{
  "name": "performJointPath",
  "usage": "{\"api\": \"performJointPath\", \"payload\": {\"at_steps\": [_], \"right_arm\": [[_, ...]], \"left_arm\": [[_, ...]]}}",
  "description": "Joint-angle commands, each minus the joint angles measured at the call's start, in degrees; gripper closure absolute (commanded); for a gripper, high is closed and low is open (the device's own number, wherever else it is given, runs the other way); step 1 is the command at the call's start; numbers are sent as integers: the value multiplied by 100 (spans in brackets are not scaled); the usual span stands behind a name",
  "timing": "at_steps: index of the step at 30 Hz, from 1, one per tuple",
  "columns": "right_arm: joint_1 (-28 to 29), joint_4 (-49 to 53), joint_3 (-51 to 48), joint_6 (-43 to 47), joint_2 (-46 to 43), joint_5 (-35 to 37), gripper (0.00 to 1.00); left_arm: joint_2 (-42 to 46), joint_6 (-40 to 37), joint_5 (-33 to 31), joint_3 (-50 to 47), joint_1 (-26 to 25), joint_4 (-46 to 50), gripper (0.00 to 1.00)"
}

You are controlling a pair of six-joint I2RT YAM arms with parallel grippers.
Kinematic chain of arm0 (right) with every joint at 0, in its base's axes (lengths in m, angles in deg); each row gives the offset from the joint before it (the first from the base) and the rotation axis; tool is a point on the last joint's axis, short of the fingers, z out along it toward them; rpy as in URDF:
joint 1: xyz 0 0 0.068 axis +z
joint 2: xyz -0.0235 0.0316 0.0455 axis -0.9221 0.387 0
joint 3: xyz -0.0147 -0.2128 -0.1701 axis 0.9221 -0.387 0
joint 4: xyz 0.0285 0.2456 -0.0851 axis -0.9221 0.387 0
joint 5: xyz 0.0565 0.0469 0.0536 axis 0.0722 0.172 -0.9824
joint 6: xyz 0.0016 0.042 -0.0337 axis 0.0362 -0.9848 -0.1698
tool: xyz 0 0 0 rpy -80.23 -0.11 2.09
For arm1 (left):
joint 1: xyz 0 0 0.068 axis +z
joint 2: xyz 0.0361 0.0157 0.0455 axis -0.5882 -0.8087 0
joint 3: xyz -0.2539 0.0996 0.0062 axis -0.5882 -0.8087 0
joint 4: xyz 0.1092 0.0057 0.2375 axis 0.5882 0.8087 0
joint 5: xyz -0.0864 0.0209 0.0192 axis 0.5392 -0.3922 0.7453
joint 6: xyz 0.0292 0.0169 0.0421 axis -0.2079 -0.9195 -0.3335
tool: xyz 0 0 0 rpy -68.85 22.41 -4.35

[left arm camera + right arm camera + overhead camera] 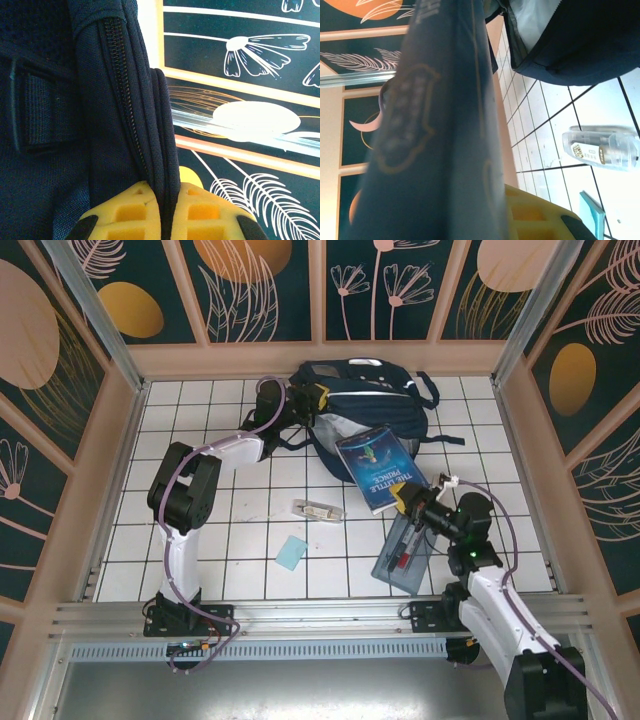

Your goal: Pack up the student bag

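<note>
- The left arm reaches across the white-tiled table [230,570] toward the back wall, and the left gripper [318,392] sits at the top left edge of the student bag [365,405].
- Seen from the wrist, the left gripper [167,212] is pressed together on a fold of the navy fabric just beside the zip. Its yellow fingers [125,215] sit on either side of the seam.
- A small, flat, pale blue card [292,553] lies on the tiles near the front, apart from everything else.
- A little clear plastic case [318,510] lies just behind it and slightly to the right, between the card and the bag.
- The student bag lies at the back of the table in the middle, its mouth gaping toward the arms and showing a pale lining.
- A blue book [375,458] is tilted, with its far end over the bag's open mouth.
- The right gripper [405,497] pinches the book at the middle of its near short edge. From that wrist the cover [435,125] runs right alongside the yellow finger [535,215].
- A grey see-through pencil case [405,555] lies on the tiles under the right wrist, with red and dark items inside.
</note>
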Motion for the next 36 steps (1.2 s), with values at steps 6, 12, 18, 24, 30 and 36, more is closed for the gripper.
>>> {"api": "performJointPath", "payload": {"at_steps": [6,12,18,24,30,36], "right_arm": [[956,-228,34,-100,81,427,100],[1271,53,-312,-407,-545,820,100],[893,-430,-417,-324,-355,726,100],[192,-814,303,271,554,234,100],[-25,-1799,731,586,1740,346,100],[195,-3479,896,636,3075,509,100]], "left_arm": [[63,296,-434,440,61,-1181,100],[63,1,-600,578,62,-976,100],[249,4,-429,345,61,-1142,100],[687,65,-395,-365,61,-1424,100],[893,222,-356,-746,64,-1693,100],[1013,346,-307,-849,60,-1805,100]]}}
